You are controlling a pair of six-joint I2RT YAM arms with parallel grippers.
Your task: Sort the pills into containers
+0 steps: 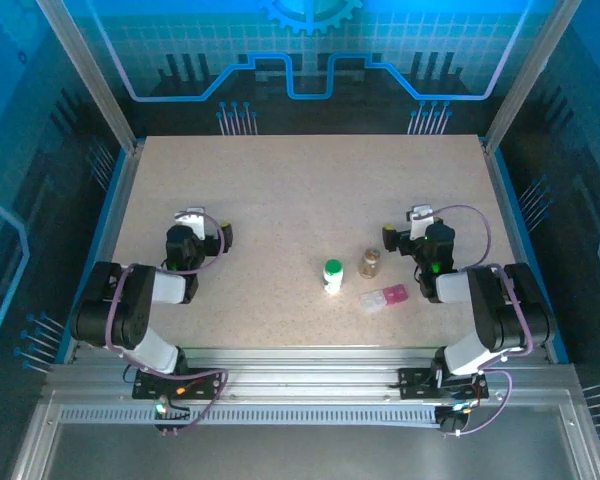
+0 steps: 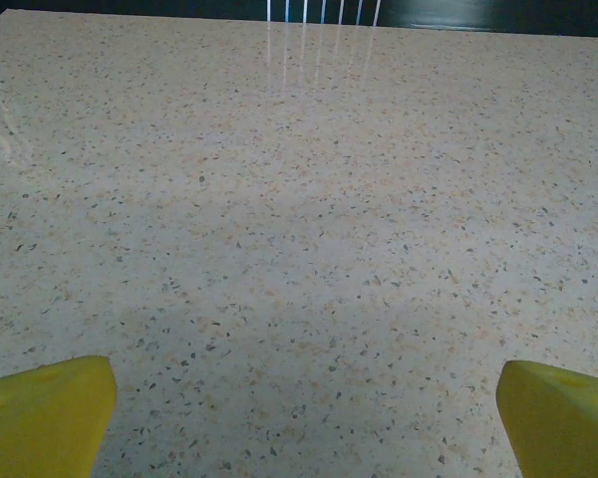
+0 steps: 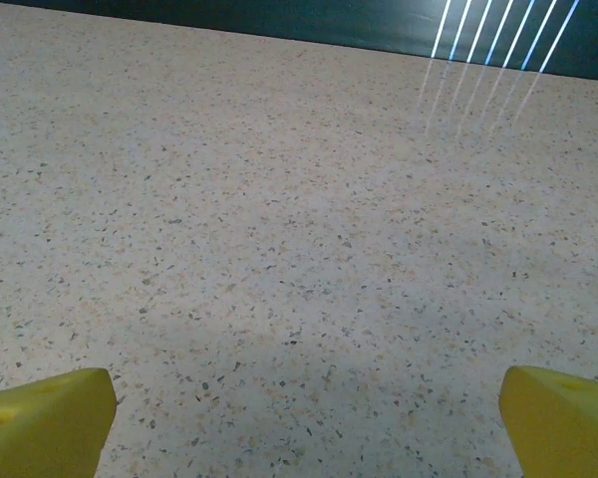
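Observation:
Three containers stand close together right of the table's middle: a white bottle with a green cap (image 1: 333, 275), an amber-brown vial (image 1: 369, 262) and a clear-and-pink box (image 1: 384, 298) lying flat. The pills are out of view. My right gripper (image 1: 412, 228) hovers just right of the vial, open, with nothing between its fingers. Far to the left, my left gripper (image 1: 202, 224) is also open and holds nothing. In the wrist views each gripper (image 2: 304, 418) (image 3: 307, 418) has its yellow fingertips (image 2: 50, 408) (image 3: 50, 413) wide apart over bare speckled tabletop.
The speckled beige table (image 1: 300, 190) has free room across its far half and between the two arms. A metal frame and blue-lit panels (image 1: 300, 60) close it in at the back and sides.

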